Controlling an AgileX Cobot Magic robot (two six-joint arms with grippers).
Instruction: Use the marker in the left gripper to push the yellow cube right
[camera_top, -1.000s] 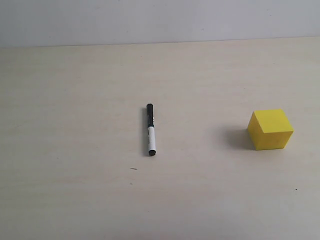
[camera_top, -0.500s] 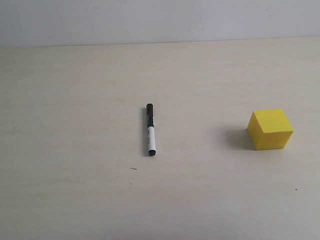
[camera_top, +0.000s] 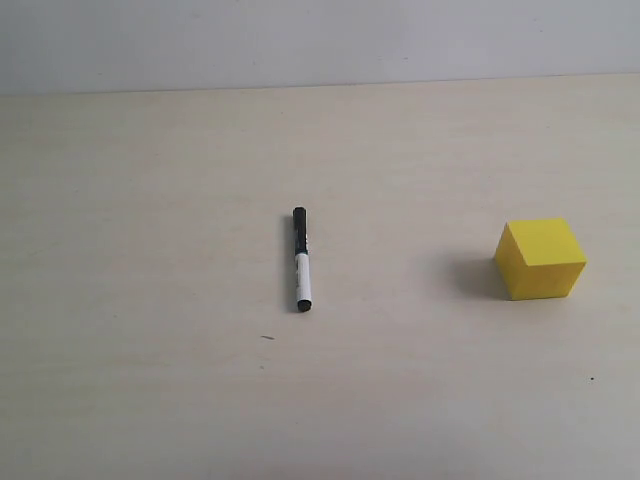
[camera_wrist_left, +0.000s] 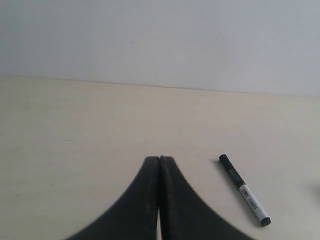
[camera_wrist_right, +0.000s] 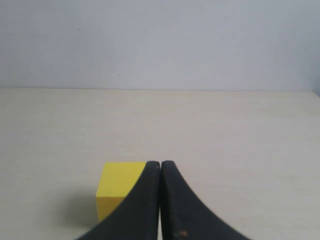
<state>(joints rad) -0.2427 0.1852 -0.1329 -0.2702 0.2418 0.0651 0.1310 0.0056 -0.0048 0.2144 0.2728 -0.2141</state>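
The marker (camera_top: 301, 260) lies flat on the table near the middle of the exterior view, black cap pointing away, white barrel toward the front. The yellow cube (camera_top: 540, 259) sits well to its right. Neither arm shows in the exterior view. In the left wrist view my left gripper (camera_wrist_left: 159, 160) is shut with nothing between its fingers, and the marker (camera_wrist_left: 244, 189) lies on the table apart from it, off to one side. In the right wrist view my right gripper (camera_wrist_right: 160, 163) is shut and empty, with the yellow cube (camera_wrist_right: 118, 186) partly hidden behind one finger.
The pale wooden table (camera_top: 150, 200) meets a plain grey-white wall (camera_top: 320, 40) at the back. A tiny dark speck (camera_top: 267, 338) lies in front of the marker.
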